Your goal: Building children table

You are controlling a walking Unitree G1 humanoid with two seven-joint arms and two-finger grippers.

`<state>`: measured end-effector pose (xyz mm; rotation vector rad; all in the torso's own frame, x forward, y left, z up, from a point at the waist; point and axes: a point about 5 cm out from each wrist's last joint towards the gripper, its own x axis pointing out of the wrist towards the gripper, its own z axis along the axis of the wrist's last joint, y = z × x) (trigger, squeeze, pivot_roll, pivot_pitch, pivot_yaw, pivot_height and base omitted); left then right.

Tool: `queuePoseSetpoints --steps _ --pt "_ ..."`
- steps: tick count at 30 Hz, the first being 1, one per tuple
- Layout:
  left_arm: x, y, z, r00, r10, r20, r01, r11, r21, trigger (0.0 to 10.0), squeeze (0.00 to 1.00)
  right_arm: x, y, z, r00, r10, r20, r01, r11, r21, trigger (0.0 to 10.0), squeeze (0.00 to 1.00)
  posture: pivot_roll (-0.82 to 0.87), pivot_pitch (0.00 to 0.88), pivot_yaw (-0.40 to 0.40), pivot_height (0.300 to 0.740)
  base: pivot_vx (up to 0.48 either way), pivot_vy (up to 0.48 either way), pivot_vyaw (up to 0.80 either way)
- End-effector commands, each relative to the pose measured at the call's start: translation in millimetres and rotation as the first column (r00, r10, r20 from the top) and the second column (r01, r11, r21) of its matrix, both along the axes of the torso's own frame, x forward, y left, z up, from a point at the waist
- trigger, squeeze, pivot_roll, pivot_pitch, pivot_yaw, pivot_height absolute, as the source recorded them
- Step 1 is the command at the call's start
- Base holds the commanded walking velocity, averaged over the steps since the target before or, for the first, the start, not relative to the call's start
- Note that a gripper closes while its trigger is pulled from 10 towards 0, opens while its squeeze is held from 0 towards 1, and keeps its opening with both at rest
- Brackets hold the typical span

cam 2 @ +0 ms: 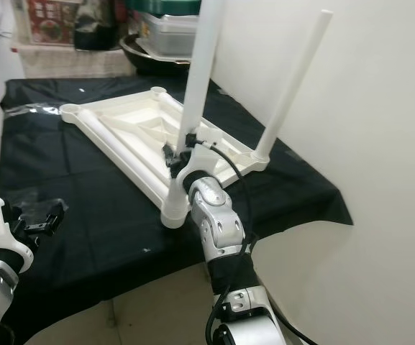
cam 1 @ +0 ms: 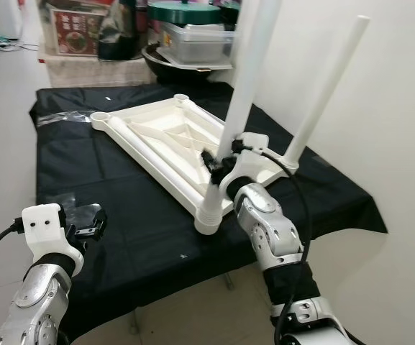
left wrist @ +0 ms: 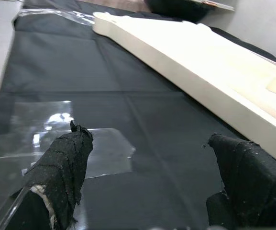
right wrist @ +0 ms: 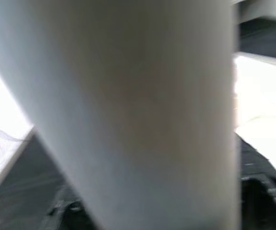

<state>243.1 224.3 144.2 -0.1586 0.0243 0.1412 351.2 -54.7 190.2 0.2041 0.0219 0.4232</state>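
Observation:
A white children's table top point(cam 1: 165, 134) lies upside down on a black cloth point(cam 1: 78, 165). One white leg point(cam 1: 249, 72) stands in its near corner socket point(cam 1: 211, 215), leaning slightly. My right gripper point(cam 1: 218, 162) is shut on this leg low down, and the leg point(right wrist: 128, 115) shows very close in the right wrist view. A second leg point(cam 1: 327, 88) stands in the right corner by the wall. The two far corner sockets point(cam 1: 101, 116) hold no leg. My left gripper point(cam 1: 92, 223) hovers open over the cloth near the front left, its black fingers point(left wrist: 66, 163) wide apart.
A clear plastic sheet point(left wrist: 80, 143) lies on the cloth under the left gripper. Beyond the table stand a plastic tub point(cam 1: 196, 39), a dark pan point(cam 1: 175, 65) and boxes point(cam 1: 74, 29). A white wall point(cam 1: 387, 93) runs close along the right. The cloth's front edge point(cam 1: 193, 269) hangs well above the floor.

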Motion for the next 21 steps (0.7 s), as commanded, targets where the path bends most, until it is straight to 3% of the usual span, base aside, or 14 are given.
queuePoseSetpoints --steps 1,5,7,8,9,10,11,13,14,16,17,18,20,21 --pt "1.0 -0.7 -2 1.000 -0.010 -0.003 0.010 1.000 0.000 10.0 0.00 -5.0 13.8 28 0.961 0.227 0.157 -0.238 0.970 0.050 10.0 0.00 0.20 0.000 -0.154 0.740 0.000 0.000 0.00" --pt "1.0 -0.8 -1 1.000 -0.014 -0.001 0.014 1.000 -0.002 10.0 0.00 -13.4 14.2 45 0.862 0.426 0.275 -0.444 0.896 0.005 10.0 0.00 0.20 0.000 -0.157 0.740 0.000 0.000 0.00" --pt "1.1 -0.8 -1 1.000 -0.018 0.002 0.018 1.000 -0.004 10.0 0.00 -32.3 16.0 50 0.630 0.719 0.293 -0.727 0.679 -0.103 10.0 0.00 0.21 0.000 -0.163 0.740 0.000 0.000 0.00" --pt "1.1 -0.8 -1 1.000 -0.018 0.002 0.018 1.000 -0.004 10.0 0.00 -32.3 16.0 50 0.630 0.719 0.293 -0.727 0.679 -0.103 10.0 0.00 0.21 0.000 -0.163 0.740 0.000 0.000 0.00" --pt "1.0 -0.9 -1 1.000 -0.018 0.004 0.018 1.000 -0.004 10.0 0.00 -40.1 15.9 47 0.539 0.795 0.278 -0.796 0.588 -0.141 10.0 0.00 0.21 0.000 -0.163 0.740 0.000 0.000 0.00" --pt "1.0 -0.9 -1 1.000 -0.018 0.004 0.018 1.000 -0.004 10.0 0.00 -40.1 15.9 47 0.539 0.795 0.278 -0.796 0.588 -0.141 10.0 0.00 0.21 0.000 -0.163 0.740 0.000 0.000 0.00" --pt "0.9 -0.9 -1 1.000 -0.018 0.005 0.018 1.000 -0.006 10.0 0.00 -51.0 15.7 39 0.420 0.876 0.235 -0.865 0.465 -0.187 10.0 0.00 0.21 0.000 -0.163 0.740 0.000 0.000 0.00" --pt "0.7 -0.9 -1 1.000 -0.017 0.007 0.017 1.000 -0.007 10.0 0.00 -55.0 19.3 31 0.375 0.904 0.203 -0.888 0.414 -0.199 10.0 0.00 0.21 0.000 -0.166 0.740 0.000 0.000 0.00" --pt "0.7 -0.9 -1 1.000 -0.017 0.007 0.017 1.000 -0.007 10.0 0.00 -55.0 19.3 31 0.375 0.904 0.203 -0.888 0.414 -0.199 10.0 0.00 0.21 0.000 -0.166 0.740 0.000 0.000 0.00" --pt "0.2 -1.5 -1 1.000 -0.017 0.009 0.017 1.000 -0.008 10.0 0.00 -50.4 29.9 14 0.416 0.893 0.173 -0.876 0.444 -0.186 2.6 0.00 0.23 0.000 -0.176 0.740 0.000 0.000 0.00" --pt "0.1 -1.8 -1 1.000 -0.018 0.009 0.018 1.000 -0.008 10.0 0.00 -47.9 32.9 9 0.438 0.883 0.169 -0.867 0.465 -0.183 2.6 0.00 0.23 0.000 -0.176 0.740 0.000 0.000 0.00" --pt "-0.3 -2.1 -1 1.000 -0.018 0.009 0.018 1.000 -0.009 10.0 0.00 -40.5 34.3 4 0.512 0.845 0.154 -0.825 0.534 -0.185 0.0 0.00 0.24 0.000 -0.180 0.740 0.000 0.000 0.00" --pt "-0.7 -2.2 -1 1.000 -0.018 0.009 0.018 1.000 -0.009 10.0 0.00 -35.7 34.5 1 0.559 0.817 0.144 -0.794 0.577 -0.190 0.0 0.00 0.24 0.000 -0.179 0.740 0.000 0.000 0.00" --pt "-1.0 -2.2 -1 1.000 -0.018 0.010 0.018 1.000 -0.010 10.0 0.00 -25.2 32.8 -1 0.657 0.744 0.123 -0.720 0.667 -0.188 0.0 0.00 0.23 0.000 -0.179 0.740 0.000 0.000 0.00"
